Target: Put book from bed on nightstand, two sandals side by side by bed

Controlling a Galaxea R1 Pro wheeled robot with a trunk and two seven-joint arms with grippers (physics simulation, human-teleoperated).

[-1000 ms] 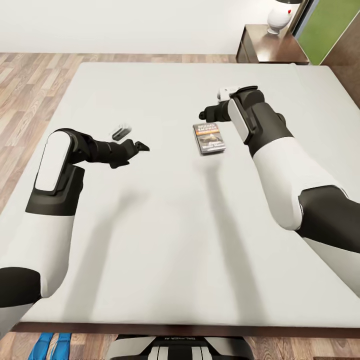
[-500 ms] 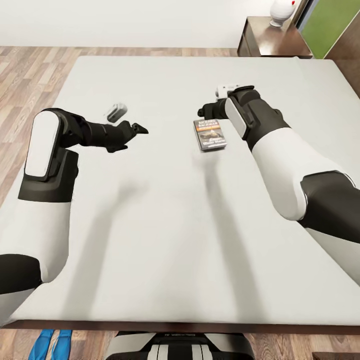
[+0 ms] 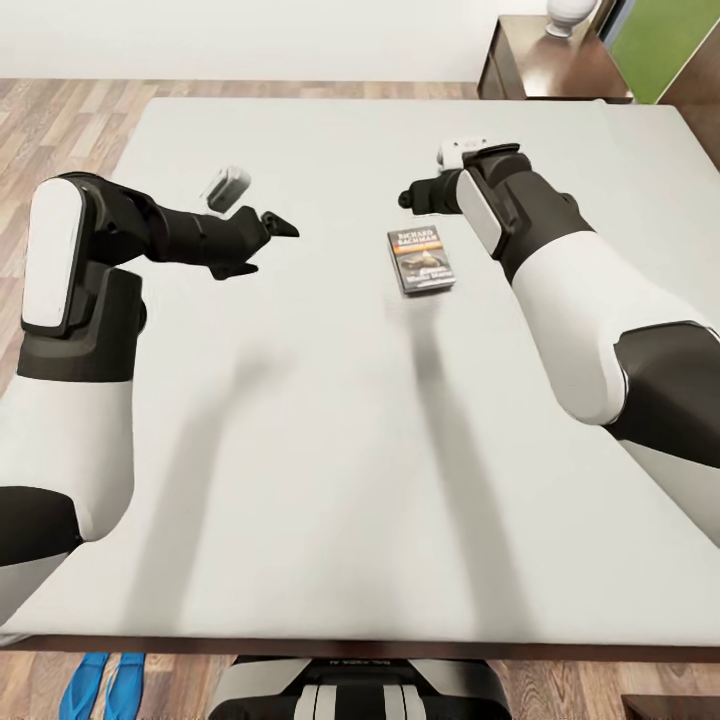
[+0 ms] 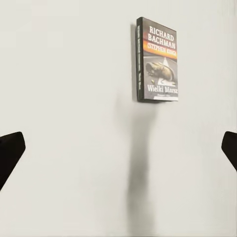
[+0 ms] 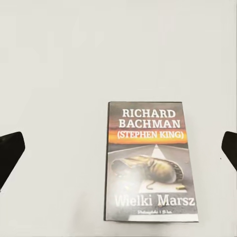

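Head view: the book (image 3: 421,260) lies flat, cover up, on the pale mattress of the bed (image 3: 340,420), right of the mattress's middle and toward its far half. Cover text reads "RICHARD BACHMAN", with "Wielki Marsz" lower down.

Right gripper (image 3: 408,198) hangs above the mattress just beyond the book's far edge, apart from it, pointing toward the robot's left. In the right wrist view the book (image 5: 148,162) sits between the two dark fingertips (image 5: 11,148) at the frame's opposite edges; jaws spread wide, nothing between them, no contact with the book.

Left gripper (image 3: 270,232) hovers over the mattress well to the left of the book, aimed toward it. In the left wrist view the book (image 4: 157,61) lies ahead of the gripper and well apart; its fingertips (image 4: 10,153) likewise stand far apart, released and empty.

Arm shadows fall on the mattress near the book.

The two sandals (image 3: 100,685), blue, lie close together on the plank floor at the near left corner of the bed. The nightstand (image 3: 545,70) stands at the far right corner, a white lamp base (image 3: 565,12) on it.
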